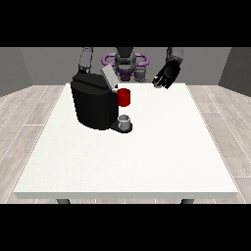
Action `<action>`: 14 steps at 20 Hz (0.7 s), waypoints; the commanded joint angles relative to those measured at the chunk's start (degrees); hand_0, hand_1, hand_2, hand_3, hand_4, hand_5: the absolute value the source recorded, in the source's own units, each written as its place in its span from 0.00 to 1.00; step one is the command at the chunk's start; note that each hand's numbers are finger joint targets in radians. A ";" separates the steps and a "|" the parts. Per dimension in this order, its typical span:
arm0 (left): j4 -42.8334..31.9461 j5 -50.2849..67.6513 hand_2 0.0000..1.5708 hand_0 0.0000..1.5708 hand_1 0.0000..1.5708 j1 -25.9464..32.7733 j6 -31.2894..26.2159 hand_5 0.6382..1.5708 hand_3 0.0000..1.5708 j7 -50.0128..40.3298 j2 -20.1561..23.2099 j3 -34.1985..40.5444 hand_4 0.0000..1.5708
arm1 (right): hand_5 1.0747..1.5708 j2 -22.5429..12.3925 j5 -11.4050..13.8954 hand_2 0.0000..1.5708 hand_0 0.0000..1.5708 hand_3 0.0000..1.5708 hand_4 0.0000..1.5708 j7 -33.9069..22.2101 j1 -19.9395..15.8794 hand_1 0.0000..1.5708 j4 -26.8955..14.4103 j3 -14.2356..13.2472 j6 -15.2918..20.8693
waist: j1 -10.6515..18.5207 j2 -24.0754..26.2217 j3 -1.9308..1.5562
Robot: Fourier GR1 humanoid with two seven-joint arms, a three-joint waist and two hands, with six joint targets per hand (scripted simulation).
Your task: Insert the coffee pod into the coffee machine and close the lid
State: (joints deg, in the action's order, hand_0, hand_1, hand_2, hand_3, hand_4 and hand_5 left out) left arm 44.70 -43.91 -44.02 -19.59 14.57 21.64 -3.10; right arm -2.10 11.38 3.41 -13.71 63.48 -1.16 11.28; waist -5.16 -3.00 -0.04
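The black coffee machine (94, 105) stands on the left half of the white table (147, 157). Its grey lid (109, 77) is tilted up and open. A red thing at the machine (124, 97) sticks out of its right side below the lid. A small grey thing (125, 121) sits on the machine's base under the red thing; I cannot tell whether it is the pod. The hand at the view's right (164, 77) hovers over the table's far edge, well right of the machine, with relaxed fingers and nothing in it. The other arm (86, 60) drops behind the machine, which hides its hand.
The robot's torso (125, 62) is behind the table's far edge. The table's front edge (127, 195) is well away from the machine. Wooden floor surrounds the table.
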 commanded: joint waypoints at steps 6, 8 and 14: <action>0.40 0.75 0.87 0.85 0.85 -9.78 -4.12 1.00 0.86 -6.33 -1.03 3.10 0.36 | 1.00 1.17 -0.24 0.00 0.00 0.00 0.00 -1.92 -2.78 0.00 2.99 1.91 -1.85 | -5.57 -0.54 0.03; -0.46 2.71 0.89 0.88 0.88 -10.59 -3.27 1.00 0.88 -7.19 -1.89 5.90 0.33 | 1.00 1.77 -0.65 0.00 0.00 0.00 0.00 -1.17 -4.55 0.00 3.69 1.53 -1.19 | -5.48 -2.51 0.04; -2.43 3.71 0.79 0.76 0.76 -16.40 -3.31 1.00 0.80 -9.50 1.06 9.59 0.31 | 1.00 0.92 -0.43 0.00 0.00 0.00 0.00 -1.62 -4.91 0.00 7.95 2.50 -1.79 | -10.00 -5.00 0.04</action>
State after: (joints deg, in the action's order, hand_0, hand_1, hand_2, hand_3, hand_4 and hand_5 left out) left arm 43.05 -40.60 -58.12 -24.41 4.99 21.68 4.58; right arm -1.11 10.52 2.00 -17.42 69.07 1.43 8.60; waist -13.18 -5.39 -0.01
